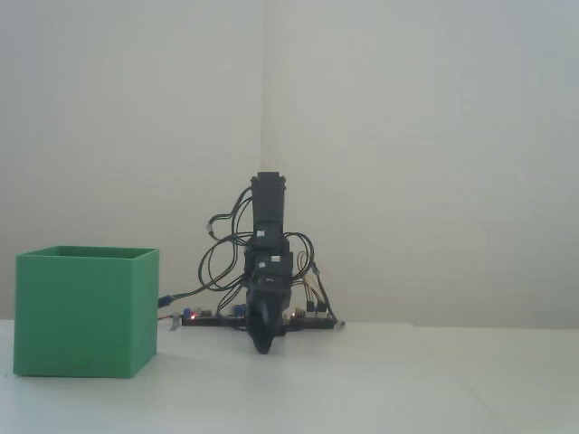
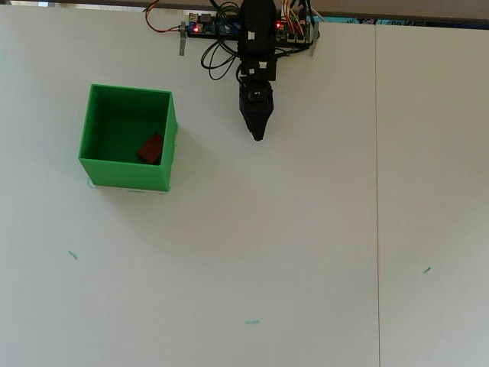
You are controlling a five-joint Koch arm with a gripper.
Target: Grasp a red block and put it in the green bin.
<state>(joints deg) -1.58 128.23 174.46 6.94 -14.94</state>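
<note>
In the overhead view the red block point(image 2: 150, 149) lies on the floor of the green bin point(image 2: 98, 170), near its front right corner. The fixed view shows only the bin's outer walls point(image 1: 83, 312); the block is hidden there. My gripper point(image 2: 258, 137) hangs folded near the arm's base, well to the right of the bin, tip pointing down at the table point(image 1: 261, 348). Its jaws come together in a single point with nothing between them.
The arm's base with a circuit board and looped wires point(image 2: 221, 27) sits at the table's far edge. A thin seam point(image 2: 377, 199) runs down the white table on the right. A few small green marks point(image 2: 251, 322) dot the surface.
</note>
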